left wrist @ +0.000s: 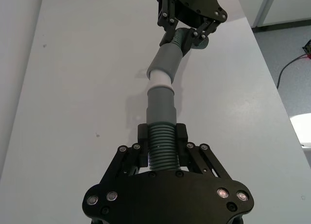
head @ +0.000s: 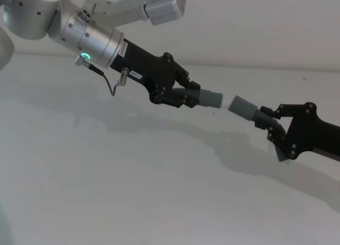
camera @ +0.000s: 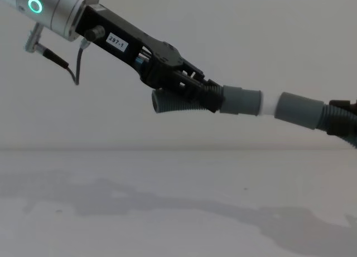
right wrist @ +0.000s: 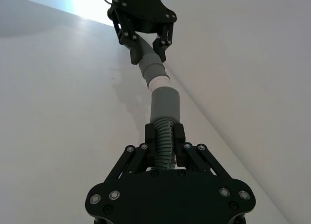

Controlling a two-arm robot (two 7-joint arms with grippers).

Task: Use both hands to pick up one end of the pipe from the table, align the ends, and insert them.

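Note:
Both pipe pieces hang in the air above the white table point(head: 106, 192). My left gripper point(head: 180, 93) is shut on the ribbed hose point(camera: 173, 103) of one piece. Its grey cuff point(camera: 241, 101) and white spigot tip point(camera: 268, 106) point right. My right gripper point(head: 271, 121) comes in from the right, shut on the ribbed hose point(right wrist: 164, 136) of the other piece. That piece's grey socket cuff point(camera: 300, 111) faces left. The white tip point(left wrist: 159, 78) meets the socket's mouth point(left wrist: 167, 61) at a slight bend; how deep it sits I cannot tell.
The table's right edge point(left wrist: 272, 78) drops to a grey floor with a cable point(left wrist: 291, 63) and a white object point(left wrist: 302, 129). A thin cable point(head: 109, 83) loops under my left wrist. A plain wall stands behind the table.

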